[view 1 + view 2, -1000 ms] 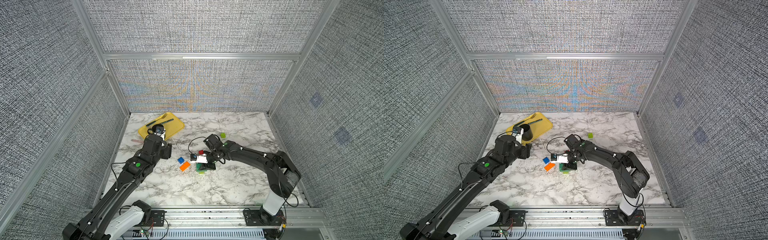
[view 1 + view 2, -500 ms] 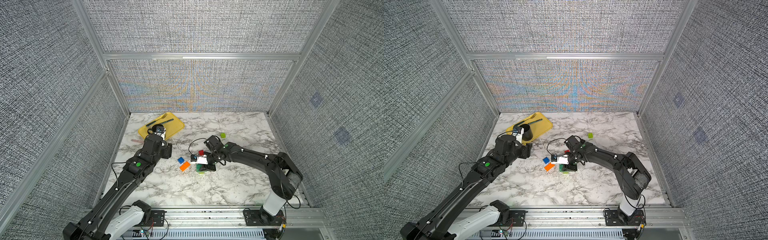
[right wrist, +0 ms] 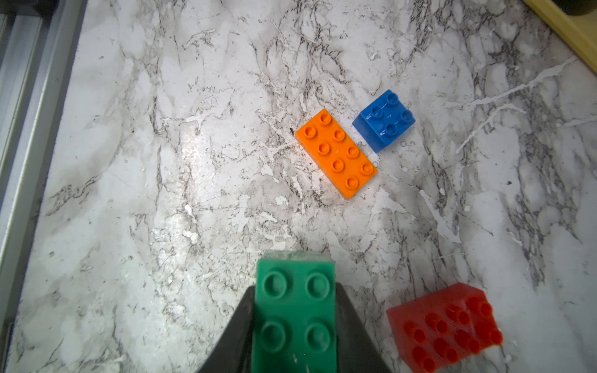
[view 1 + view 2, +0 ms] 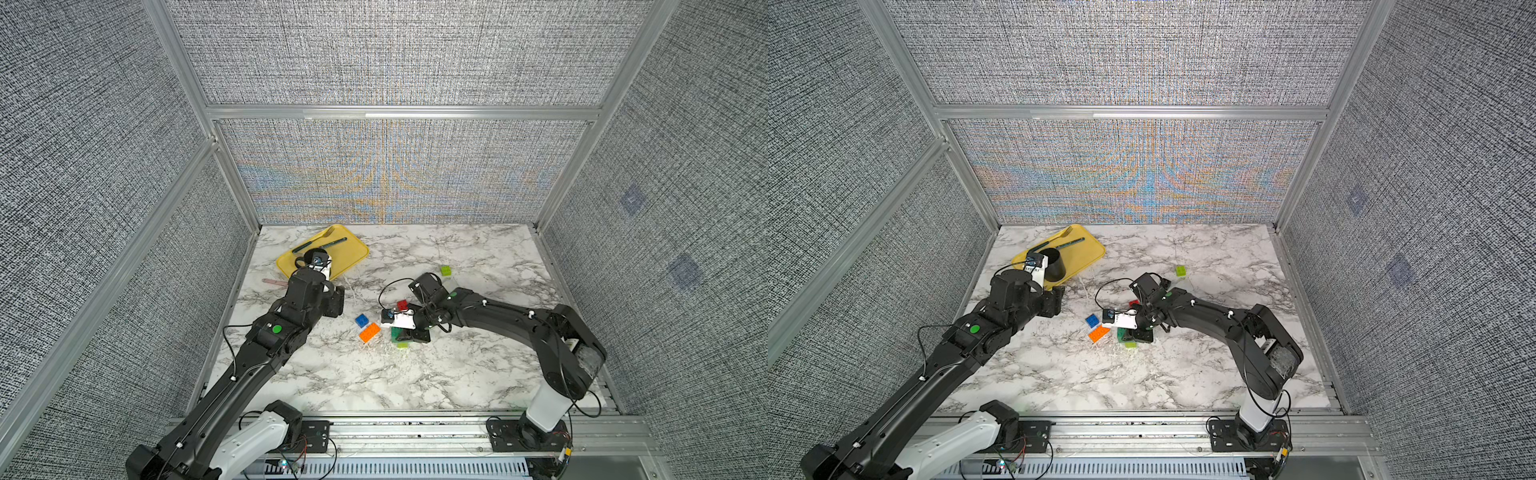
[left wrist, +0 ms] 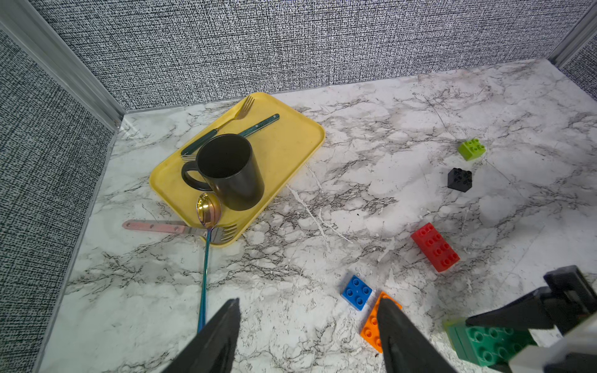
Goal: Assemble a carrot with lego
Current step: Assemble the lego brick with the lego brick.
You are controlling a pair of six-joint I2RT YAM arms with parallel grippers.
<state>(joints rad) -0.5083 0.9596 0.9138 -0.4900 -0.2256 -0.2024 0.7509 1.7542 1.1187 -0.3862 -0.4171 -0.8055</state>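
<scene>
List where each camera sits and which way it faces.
Top views: high over the bases, looking down on the table; left arm, right arm show.
Left wrist: rides its arm, facing the yellow tray; left claw open.
Right wrist: rides its arm, looking down; right claw shut on the green brick.
Shared by both wrist views: orange brick, blue brick.

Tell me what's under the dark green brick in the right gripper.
Only the edge of a lime brick peeks out beneath the dark green brick clamped in the right gripper. The rest, and whether they are joined, is covered.
</scene>
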